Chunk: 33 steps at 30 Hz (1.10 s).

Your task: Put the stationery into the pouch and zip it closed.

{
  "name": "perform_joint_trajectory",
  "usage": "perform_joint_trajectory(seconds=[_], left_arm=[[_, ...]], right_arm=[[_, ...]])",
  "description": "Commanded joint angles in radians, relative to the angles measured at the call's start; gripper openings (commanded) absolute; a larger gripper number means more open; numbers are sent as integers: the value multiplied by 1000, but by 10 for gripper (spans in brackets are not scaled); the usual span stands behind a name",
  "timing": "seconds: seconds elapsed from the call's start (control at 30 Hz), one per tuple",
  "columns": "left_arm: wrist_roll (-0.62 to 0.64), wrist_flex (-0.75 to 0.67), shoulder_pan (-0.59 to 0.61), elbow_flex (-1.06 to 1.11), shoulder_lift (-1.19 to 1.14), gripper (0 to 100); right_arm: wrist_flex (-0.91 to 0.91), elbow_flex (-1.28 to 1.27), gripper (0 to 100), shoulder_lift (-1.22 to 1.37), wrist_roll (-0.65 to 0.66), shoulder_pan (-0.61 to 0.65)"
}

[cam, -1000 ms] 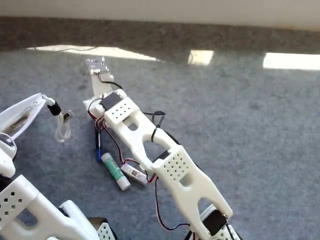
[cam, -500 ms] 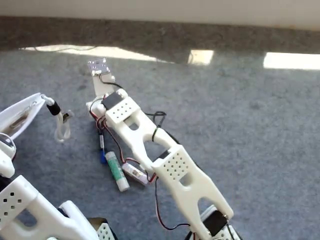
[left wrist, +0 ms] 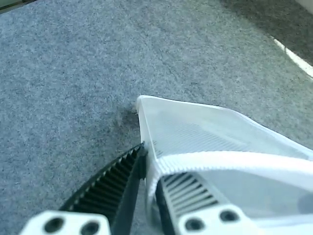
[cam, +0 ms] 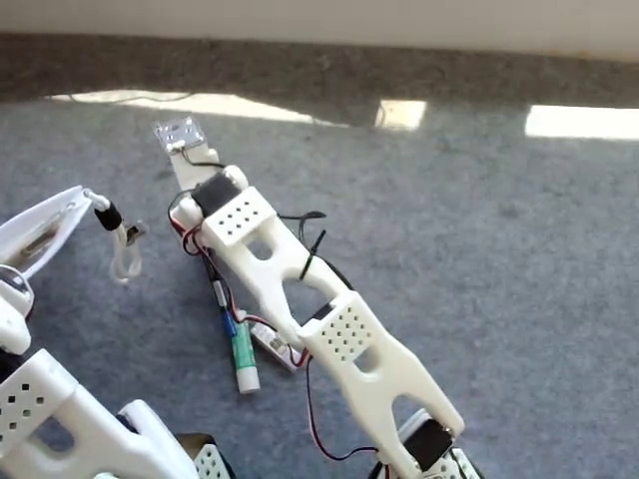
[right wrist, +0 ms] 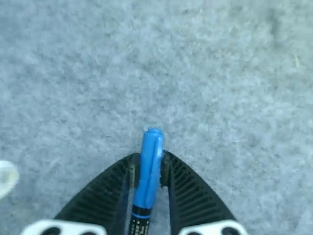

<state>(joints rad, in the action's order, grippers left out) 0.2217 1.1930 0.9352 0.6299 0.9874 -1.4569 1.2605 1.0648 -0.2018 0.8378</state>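
My right gripper point(right wrist: 149, 157) is shut on a blue pen point(right wrist: 148, 171), whose capped end sticks out past the fingertips above the grey carpet. From above, the pen point(cam: 228, 319) shows under the right arm, with its blue end touching the top of a green glue stick point(cam: 243, 354) that lies on the carpet. A white mesh pouch point(cam: 45, 225) sits at the far left with a looped strap point(cam: 125, 257). My left gripper point(left wrist: 145, 149) is shut on the pouch's point(left wrist: 205, 132) edge.
A small white item point(cam: 270, 344) lies partly under the right arm, beside the glue stick. The right arm point(cam: 300, 289) crosses the middle of the carpet with loose red and black wires. Open carpet lies to the right and at the back.
The right arm has swung, carrying the pen away from the pouch and toward the glue stick. The glue stick has turned a little. The pouch and left arm have stayed still.
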Motion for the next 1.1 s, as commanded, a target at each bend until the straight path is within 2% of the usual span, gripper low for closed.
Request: perform_joint_trajectory(seconds=[0.0, 0.43, 0.53, 0.87, 1.07], left_arm=[[9, -25, -59, -10, 4, 7], [6, -23, -262, -12, 1, 10], [6, -23, -308, -12, 1, 10], [-32, -23, -458, -12, 1, 7], [-34, -21, -509, -12, 1, 7]], right_arm=[[-76, 160, 4, -71, 11, 7], [-285, 493, 4, -85, 15, -18], [-300, 496, 4, -111, 55, -15], [-306, 495, 4, -246, 55, -19], [-309, 495, 4, -306, 55, -19]])
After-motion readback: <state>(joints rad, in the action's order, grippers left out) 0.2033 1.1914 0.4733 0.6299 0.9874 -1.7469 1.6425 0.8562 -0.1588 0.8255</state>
